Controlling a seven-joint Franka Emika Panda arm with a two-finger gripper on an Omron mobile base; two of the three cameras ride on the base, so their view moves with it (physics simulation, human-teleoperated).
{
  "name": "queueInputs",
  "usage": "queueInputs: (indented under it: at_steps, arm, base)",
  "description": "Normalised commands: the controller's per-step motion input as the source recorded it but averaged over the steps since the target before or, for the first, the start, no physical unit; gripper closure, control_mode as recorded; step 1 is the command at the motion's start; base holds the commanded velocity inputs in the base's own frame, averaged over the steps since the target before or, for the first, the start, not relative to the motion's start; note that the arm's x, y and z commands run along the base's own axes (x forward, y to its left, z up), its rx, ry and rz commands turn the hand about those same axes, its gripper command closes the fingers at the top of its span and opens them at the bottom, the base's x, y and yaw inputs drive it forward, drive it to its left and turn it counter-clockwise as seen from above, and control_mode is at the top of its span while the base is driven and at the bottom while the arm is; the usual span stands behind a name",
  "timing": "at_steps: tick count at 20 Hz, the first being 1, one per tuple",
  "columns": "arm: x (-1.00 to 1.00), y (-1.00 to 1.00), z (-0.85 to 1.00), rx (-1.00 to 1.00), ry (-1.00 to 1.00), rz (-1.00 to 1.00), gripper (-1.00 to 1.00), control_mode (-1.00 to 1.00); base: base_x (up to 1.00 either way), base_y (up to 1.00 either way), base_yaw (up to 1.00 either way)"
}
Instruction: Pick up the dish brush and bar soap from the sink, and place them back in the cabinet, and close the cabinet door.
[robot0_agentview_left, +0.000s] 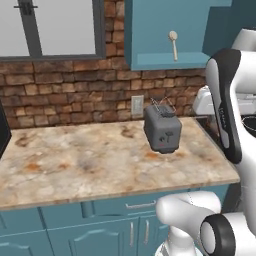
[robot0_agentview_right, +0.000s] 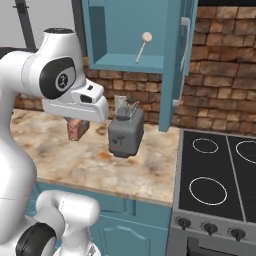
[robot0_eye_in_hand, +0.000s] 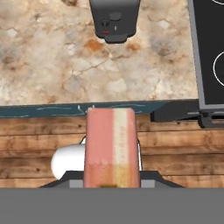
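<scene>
The bar soap (robot0_eye_in_hand: 112, 144), a reddish-brown block with a paler stripe, is held in my gripper (robot0_eye_in_hand: 112, 177), which is shut on it. In the right base view the bar soap (robot0_agentview_right: 76, 129) hangs under my hand in front of the counter, left of the toaster. The dish brush (robot0_agentview_left: 173, 44) leans upright inside the open teal cabinet (robot0_agentview_left: 150, 30), cream head up; it shows there as the dish brush (robot0_agentview_right: 142, 46) too. The cabinet door (robot0_agentview_right: 181, 65) stands swung open to the right, its silver handle facing me. The sink is out of view.
A dark grey toaster (robot0_agentview_left: 162, 128) stands on the marble counter (robot0_agentview_left: 75, 160) below the cabinet. A black stove top (robot0_agentview_right: 220, 170) adjoins the counter's right end. Brick wall and a window (robot0_agentview_left: 50, 27) lie behind. Low teal cupboards run under the counter.
</scene>
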Motion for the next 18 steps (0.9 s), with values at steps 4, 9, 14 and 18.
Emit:
queueInputs:
  at_steps: [4,9,14,18]
  arm:
    - [0.0,0.0,0.0,0.0,0.0,0.0,1.0,1.0]
    - [0.0,0.0,0.0,0.0,0.0,0.0,1.0,1.0]
    - [0.0,0.0,0.0,0.0,0.0,0.0,1.0,1.0]
    - [0.0,0.0,0.0,0.0,0.0,0.0,1.0,1.0]
  base:
    - [0.19,-0.25,-0.13]
    - [0.21,-0.03,-0.19]
    - [0.25,0.0,-0.25]
    - [0.07,-0.05,-0.17]
